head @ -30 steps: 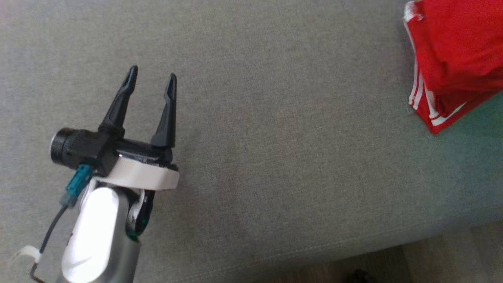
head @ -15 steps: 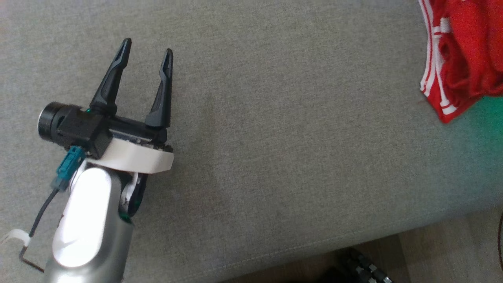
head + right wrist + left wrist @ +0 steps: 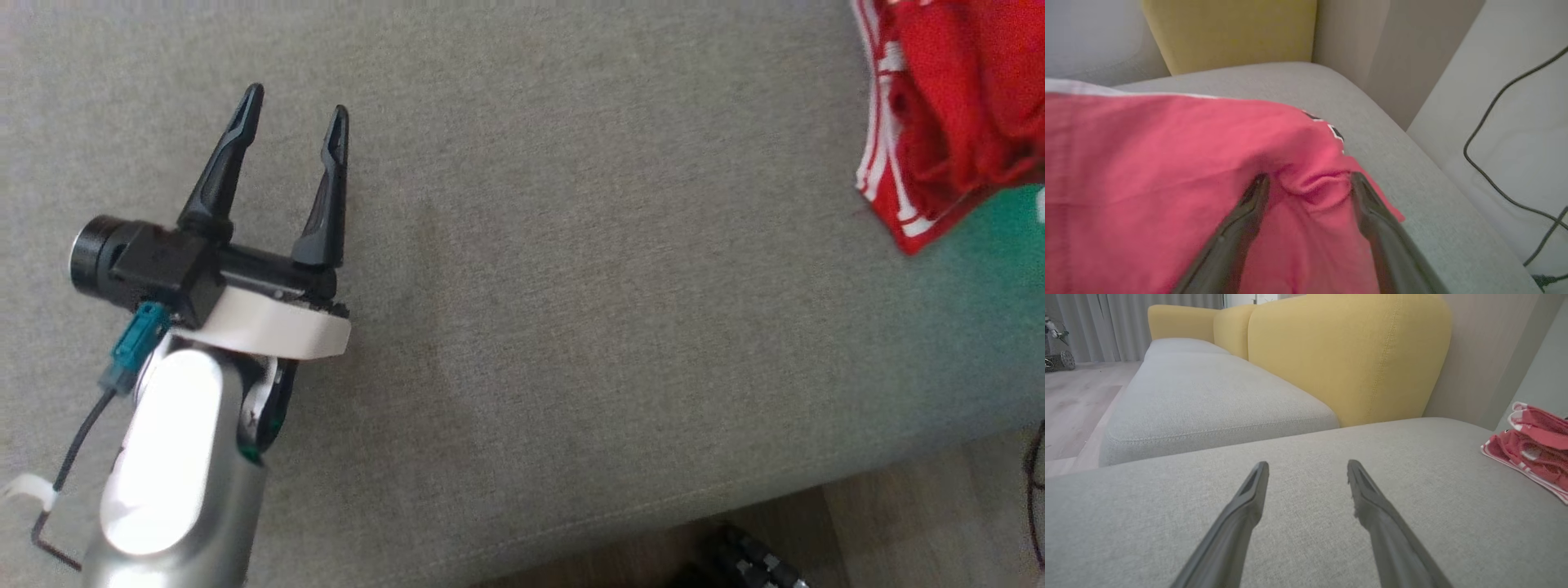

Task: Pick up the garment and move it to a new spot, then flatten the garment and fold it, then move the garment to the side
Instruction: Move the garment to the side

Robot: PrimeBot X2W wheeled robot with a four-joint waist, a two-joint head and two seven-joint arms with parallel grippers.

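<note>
- The red fabric garment with white side stripes point(image 3: 955, 122) lies bunched in folds at the far right end of the grey woven sofa cushion point(image 3: 612, 286).
- The right gripper point(image 3: 1308, 179) stands unclenched. We see its two dark fingers spread wide over the garment, with a puckered ridge of cloth between them.
- The left gripper point(image 3: 295, 102) is likewise spread open and grasps nothing. It hangs over bare cushion, well apart from the garment.
- Behind the cushion we note a yellow upholstered backrest point(image 3: 1351, 355).
- A thin black cable point(image 3: 1466, 150) runs across the pale surface to the right of the cushion. Light wooden floor point(image 3: 898, 523) shows below the cushion's front edge.
</note>
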